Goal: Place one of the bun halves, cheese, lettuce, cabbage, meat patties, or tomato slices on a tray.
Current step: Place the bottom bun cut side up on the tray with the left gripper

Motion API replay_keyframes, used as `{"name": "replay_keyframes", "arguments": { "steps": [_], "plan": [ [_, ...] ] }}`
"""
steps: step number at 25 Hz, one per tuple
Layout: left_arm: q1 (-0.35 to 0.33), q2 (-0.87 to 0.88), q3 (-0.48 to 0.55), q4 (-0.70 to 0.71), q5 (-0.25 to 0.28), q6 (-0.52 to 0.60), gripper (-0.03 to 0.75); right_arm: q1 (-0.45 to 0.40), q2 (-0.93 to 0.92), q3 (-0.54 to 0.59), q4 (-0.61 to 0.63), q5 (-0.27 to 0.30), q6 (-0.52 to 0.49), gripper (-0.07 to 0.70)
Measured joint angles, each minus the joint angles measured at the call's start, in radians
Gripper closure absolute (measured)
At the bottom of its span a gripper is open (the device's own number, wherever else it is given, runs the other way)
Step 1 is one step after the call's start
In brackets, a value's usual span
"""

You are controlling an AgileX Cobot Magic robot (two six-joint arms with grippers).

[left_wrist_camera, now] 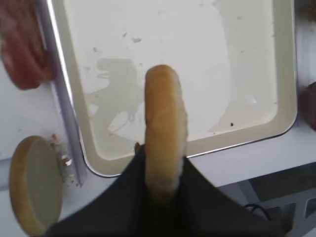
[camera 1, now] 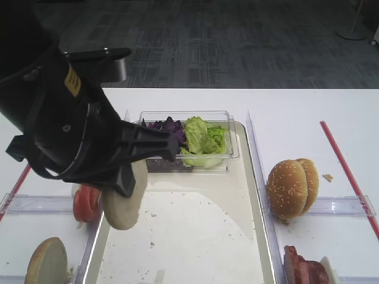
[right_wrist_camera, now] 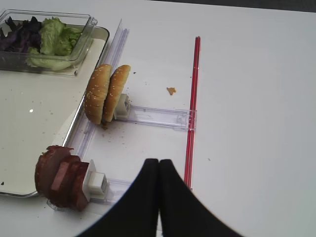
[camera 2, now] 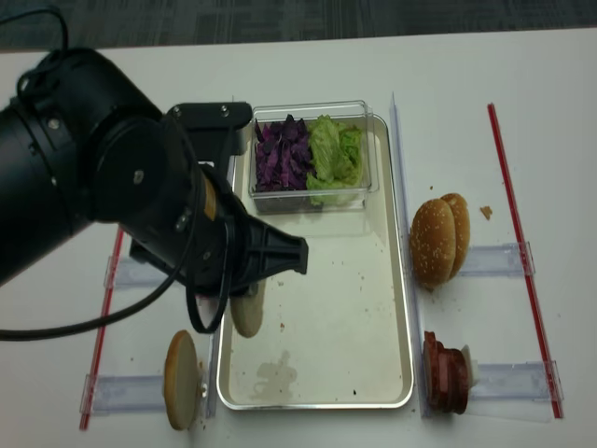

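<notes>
My left gripper [left_wrist_camera: 163, 158] is shut on a pale bun half [left_wrist_camera: 164, 123], held on edge above the left part of the silvery tray [left_wrist_camera: 256, 131]. From above, that bun half [camera 2: 248, 313] hangs under the black arm over the tray [camera 2: 326, 308] floor. A second bun half [camera 2: 181, 380] stands on the left rack, beside the tomato slices [camera 1: 86, 202]. Lettuce [camera 1: 204, 139] and cabbage [camera 1: 167, 127] fill a clear tub at the tray's far end. Meat patties [right_wrist_camera: 61, 175] sit right of the tray. My right gripper [right_wrist_camera: 159, 163] is half open and empty. Cheese is out of view.
Two sesame-seeded bun halves [camera 1: 292, 186] stand on edge on a clear rack right of the tray. A red strip [right_wrist_camera: 192, 108] runs along the table on the right, another on the left [camera 2: 104, 308]. The bulky left arm [camera 2: 112, 187] hides part of the left racks.
</notes>
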State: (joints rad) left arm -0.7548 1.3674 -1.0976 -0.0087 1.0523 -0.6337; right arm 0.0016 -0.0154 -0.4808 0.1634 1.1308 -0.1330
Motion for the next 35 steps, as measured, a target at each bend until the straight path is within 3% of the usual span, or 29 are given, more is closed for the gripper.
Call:
{"name": "replay_keyframes", "arguments": {
  "steps": [7, 11, 23, 35],
  "plan": [
    [0.000, 0.000, 0.000, -0.114, -0.153, 0.069, 0.671, 0.000, 0.000, 0.000, 0.000, 0.000, 0.000, 0.267],
    [0.000, 0.000, 0.000, -0.161, -0.201, 0.097, 0.671, 0.000, 0.000, 0.000, 0.000, 0.000, 0.000, 0.267],
    [0.006, 0.110, 0.000, -0.281, -0.210, 0.198, 0.671, 0.000, 0.000, 0.000, 0.000, 0.000, 0.000, 0.267],
    [0.135, 0.208, 0.000, -0.489, -0.209, 0.446, 0.671, 0.000, 0.000, 0.000, 0.000, 0.000, 0.000, 0.267]
  ]
}}
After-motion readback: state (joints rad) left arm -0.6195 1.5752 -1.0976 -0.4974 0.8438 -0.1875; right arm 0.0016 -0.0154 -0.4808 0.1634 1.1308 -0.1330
